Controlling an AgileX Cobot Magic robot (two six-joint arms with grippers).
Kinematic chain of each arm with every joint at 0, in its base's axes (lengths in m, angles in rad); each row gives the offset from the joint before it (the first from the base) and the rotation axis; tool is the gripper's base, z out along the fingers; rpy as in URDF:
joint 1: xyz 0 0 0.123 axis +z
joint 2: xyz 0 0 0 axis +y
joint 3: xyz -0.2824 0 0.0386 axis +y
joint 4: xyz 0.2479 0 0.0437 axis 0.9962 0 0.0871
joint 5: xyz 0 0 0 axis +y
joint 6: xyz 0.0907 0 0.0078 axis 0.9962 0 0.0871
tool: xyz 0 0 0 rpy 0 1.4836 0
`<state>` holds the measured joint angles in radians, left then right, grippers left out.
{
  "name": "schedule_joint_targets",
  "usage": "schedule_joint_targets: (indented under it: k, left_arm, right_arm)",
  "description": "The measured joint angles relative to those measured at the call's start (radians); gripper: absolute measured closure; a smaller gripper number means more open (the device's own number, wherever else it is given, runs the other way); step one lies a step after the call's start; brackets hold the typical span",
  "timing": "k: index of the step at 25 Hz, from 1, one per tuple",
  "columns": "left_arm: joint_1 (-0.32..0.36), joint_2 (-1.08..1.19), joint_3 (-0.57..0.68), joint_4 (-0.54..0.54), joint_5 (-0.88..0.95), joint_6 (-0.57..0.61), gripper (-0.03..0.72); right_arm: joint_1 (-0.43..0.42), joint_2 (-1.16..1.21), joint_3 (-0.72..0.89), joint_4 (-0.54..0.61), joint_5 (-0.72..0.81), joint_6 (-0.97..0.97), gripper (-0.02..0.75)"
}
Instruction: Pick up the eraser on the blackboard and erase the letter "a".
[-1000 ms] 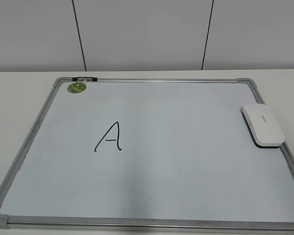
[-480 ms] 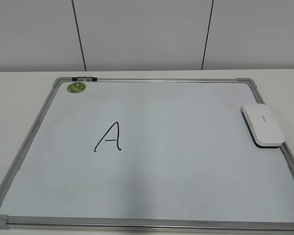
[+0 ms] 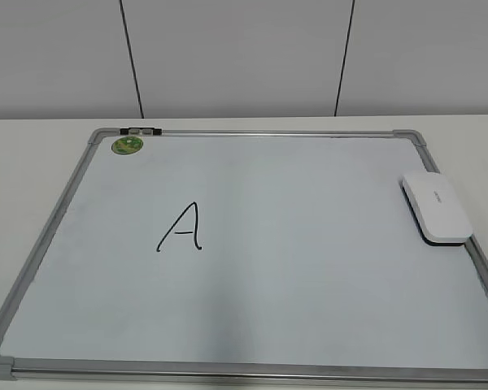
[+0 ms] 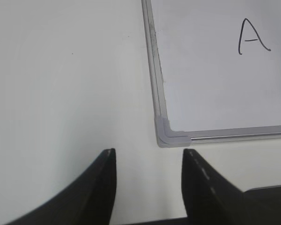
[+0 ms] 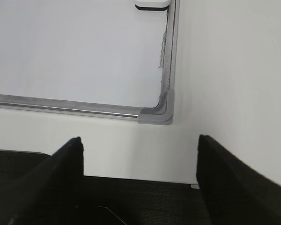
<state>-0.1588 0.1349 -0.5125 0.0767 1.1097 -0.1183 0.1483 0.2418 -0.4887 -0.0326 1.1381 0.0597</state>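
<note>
Left gripper (image 4: 149,161): jaws apart, nothing between them, over bare table (image 4: 65,93) just off the board's near-left corner (image 4: 167,133)
Right gripper (image 5: 139,145): jaws wide apart, empty, over the table by the board's near-right corner (image 5: 158,112); neither gripper shows in the exterior view
Board (image 3: 252,370): lies flat on the table, silver frame with grey corner pieces, white writing face; a dark clip (image 3: 141,130) sits on the far frame near the left corner
Frame wear: in the right wrist view the right edge strip (image 5: 165,51) looks frayed along its inner side
Eraser (image 3: 437,207): white, dark underside, rests on the board's right edge, its outer side overlapping the frame; only its near end (image 5: 152,3) shows at the top of the right wrist view; well apart from both grippers
Letter (image 3: 181,227): one black marker letter on the left half of the board, reads as a capital "A"; also seen in the left wrist view (image 4: 253,36); well apart from the eraser
Magnet (image 3: 128,145): round, green, on the board's far-left corner, beside the clip
</note>
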Motion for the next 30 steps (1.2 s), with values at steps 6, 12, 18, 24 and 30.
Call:
schedule_joint_targets:
  k: [6, 12, 18, 24, 30]
  left_arm:
    - [0.0, 0.0, 0.0, 0.0, 0.0, 0.0, 0.361]
    - [0.0, 0.0, 0.0, 0.0, 0.0, 0.0, 0.371]
    - [0.071, -0.055, 0.0, 0.0, -0.002, 0.0, 0.372]
    - [0.116, -0.124, 0.0, -0.002, -0.002, 0.0, 0.373]
    - [0.116, -0.126, 0.002, -0.002, -0.003, 0.0, 0.373]
  right_arm:
    - [0.0, 0.0, 0.0, 0.0, 0.0, 0.0, 0.183]
    - [0.0, -0.005, 0.0, -0.001, 0.0, 0.0, 0.183]
    - [-0.055, -0.083, 0.0, -0.002, 0.0, 0.0, 0.183]
    - [-0.125, -0.183, 0.0, -0.003, 0.0, 0.0, 0.183]
    - [-0.129, -0.256, 0.0, -0.005, 0.002, 0.0, 0.183]
